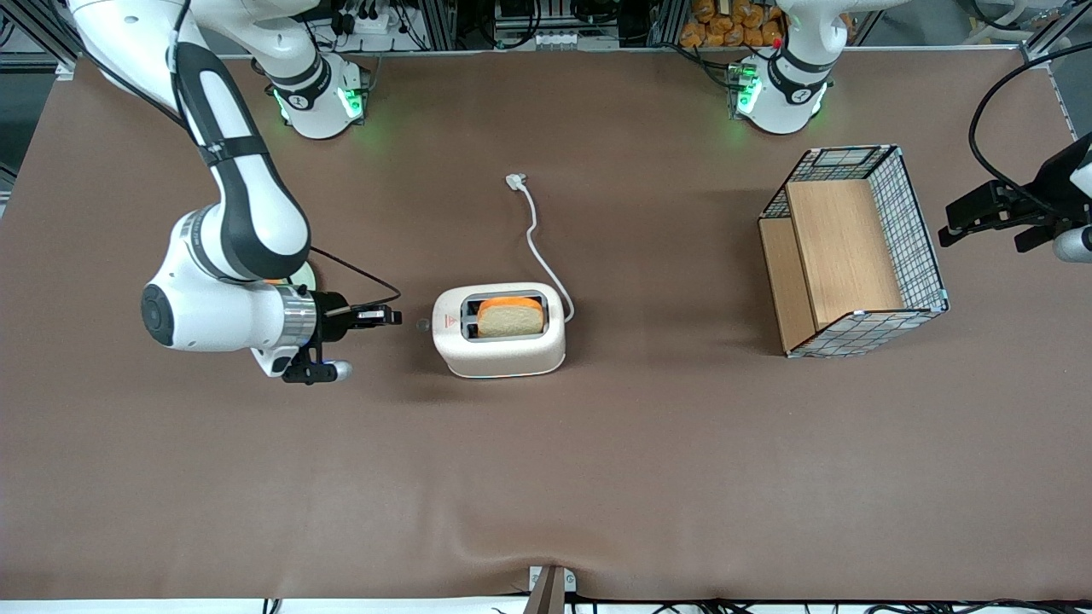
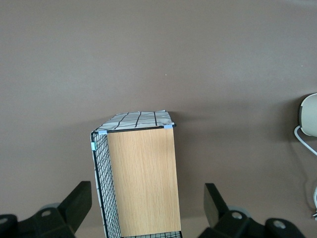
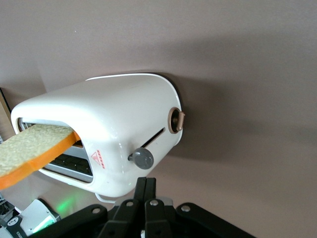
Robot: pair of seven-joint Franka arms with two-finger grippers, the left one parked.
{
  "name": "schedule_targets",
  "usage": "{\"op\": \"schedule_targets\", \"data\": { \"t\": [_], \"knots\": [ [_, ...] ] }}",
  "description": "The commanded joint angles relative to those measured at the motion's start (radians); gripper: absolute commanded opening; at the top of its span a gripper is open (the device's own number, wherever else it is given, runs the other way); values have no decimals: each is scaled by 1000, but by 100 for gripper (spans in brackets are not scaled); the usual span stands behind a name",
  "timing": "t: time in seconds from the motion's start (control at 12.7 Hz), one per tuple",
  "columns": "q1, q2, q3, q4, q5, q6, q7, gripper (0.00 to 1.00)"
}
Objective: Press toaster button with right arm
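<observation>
- The fingers of the right arm's gripper are pressed together with no gap showing between them, and they hold nothing.
- The gripper points at a slant down toward the toaster and sits near the toaster's short end with the red triangle mark, not touching it.
- The toaster button, a small round grey knob, juts from that short end of the toaster, between the toaster body and the fingertips. A small gap separates the button from the fingertips.
- In the right wrist view the button sits at the end of a slot in the toaster's end face, just beside the closed fingertips.
- The toaster stands upright on the brown surface. A slice of toast with an orange edge sticks up from one of the toaster's slots.
- A white cord runs from the toaster, farther from the front camera, to a white plug lying on the surface.
- A wire-and-wood basket lies well apart from the toaster, toward the parked arm's end of the surface.
- The right arm reaches low over the surface, well apart from the toaster except for its gripper.
</observation>
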Motion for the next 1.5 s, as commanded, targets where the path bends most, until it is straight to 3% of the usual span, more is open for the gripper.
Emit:
{"op": "schedule_targets", "data": {
  "t": [0.0,1.42],
  "knots": [
    [24,5,-6,-17,37,46,-22,0],
    [61,82,-6,-17,54,144,-25,0]
  ]
}}
